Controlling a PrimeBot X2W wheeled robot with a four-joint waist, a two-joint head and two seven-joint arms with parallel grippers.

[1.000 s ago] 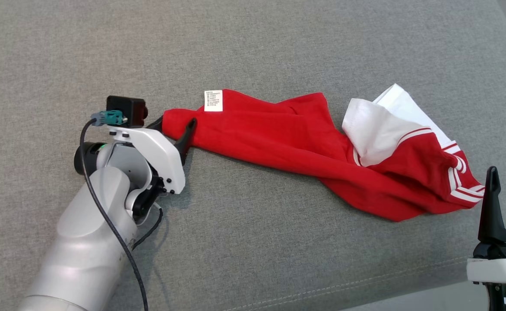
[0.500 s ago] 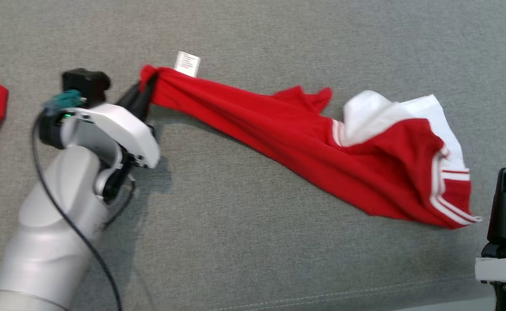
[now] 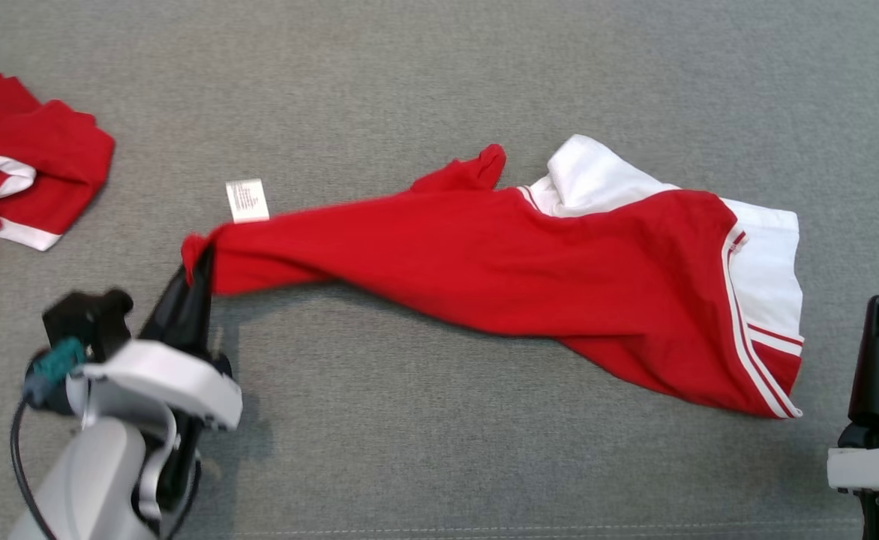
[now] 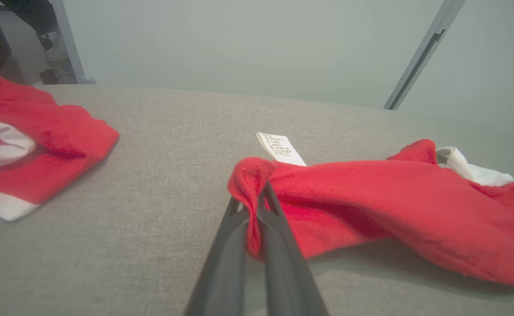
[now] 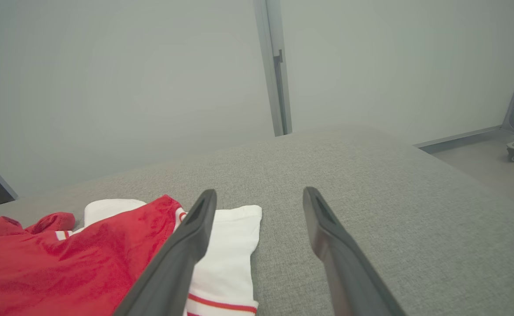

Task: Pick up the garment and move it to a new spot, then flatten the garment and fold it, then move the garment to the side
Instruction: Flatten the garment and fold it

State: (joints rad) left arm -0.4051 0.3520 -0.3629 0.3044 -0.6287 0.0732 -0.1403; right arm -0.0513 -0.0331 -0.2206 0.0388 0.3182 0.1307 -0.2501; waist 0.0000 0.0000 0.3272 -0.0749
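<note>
On a grey upholstered surface [image 3: 439, 465], a red, white-trimmed cloth garment [image 3: 499, 262] lies stretched left to right. The left gripper [image 3: 198, 259] pinches its left tip tight; the right gripper [image 5: 259, 193], wide open and empty, sits near its right end.

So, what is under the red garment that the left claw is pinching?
Near the left claw the red garment hangs lifted over bare grey cushion and its shadow. Farther right it lies flat, hiding whatever is beneath.

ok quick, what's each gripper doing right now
left gripper: closed, pinching a corner of the red garment
right gripper: open, holding nothing
</note>
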